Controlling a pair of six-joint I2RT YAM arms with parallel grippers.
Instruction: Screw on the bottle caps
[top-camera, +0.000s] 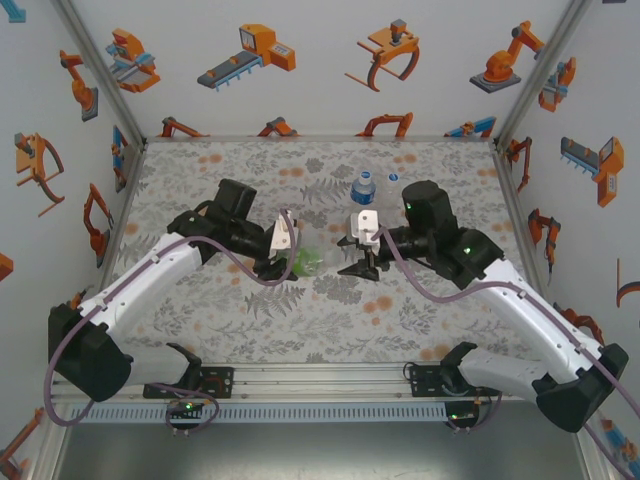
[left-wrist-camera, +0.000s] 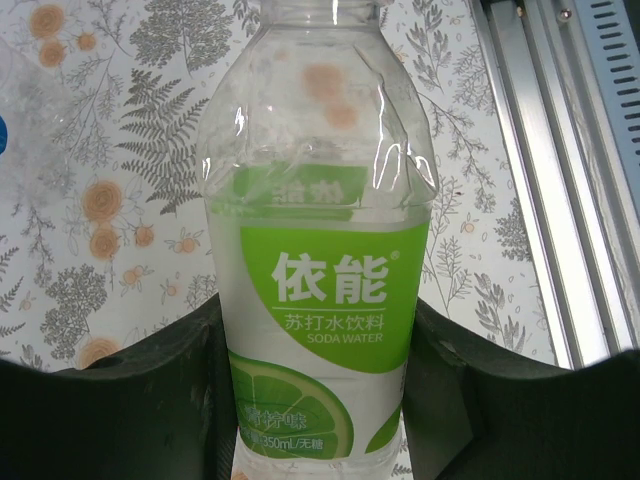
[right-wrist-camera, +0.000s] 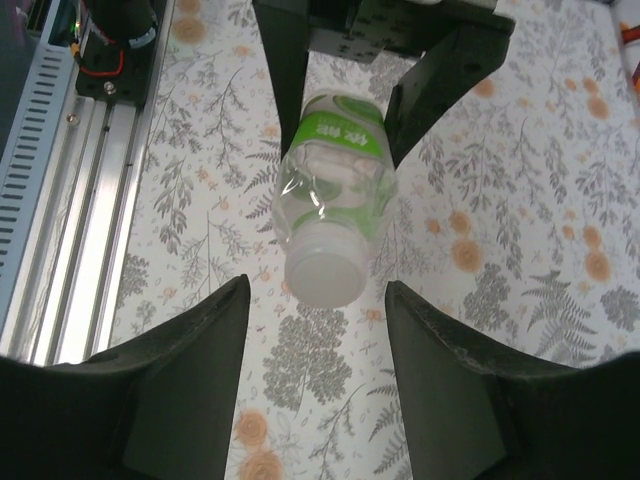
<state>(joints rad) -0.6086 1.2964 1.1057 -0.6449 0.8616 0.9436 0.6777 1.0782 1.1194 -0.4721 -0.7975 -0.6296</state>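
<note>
Reaching in from the near-left corner, my left arm (top-camera: 150, 275) stretches high above the bench (top-camera: 200, 170) towards the middle, with its wrist turned to the right. My left claw (top-camera: 283, 264) is closed on the green-label bottle (top-camera: 308, 262), clamped around the label band with a finger pressed to each side. The bottle lies on its side with its neck pointing right. It hangs well clear of the bench.

A white cap (right-wrist-camera: 322, 275) sits on that neck. How far it is screwed down I cannot tell.

My right claw (top-camera: 356, 263) faces the cap head-on with its jaws apart. Its fingers (right-wrist-camera: 200, 370) stand on either side of the cap with a gap on each side, touching nothing. My right arm (top-camera: 510, 290) comes in from the near-right corner, mirroring the left.

The blue-label bottle (top-camera: 364, 190) stands upright just behind the right claw, close to the wrist.

The left wall (top-camera: 60, 180) and right wall (top-camera: 590, 200) close in the sides, and a metal rail (top-camera: 320, 375) runs along the near edge. Bare bench lies between the rail and the two claws, and more towards the back left.
</note>
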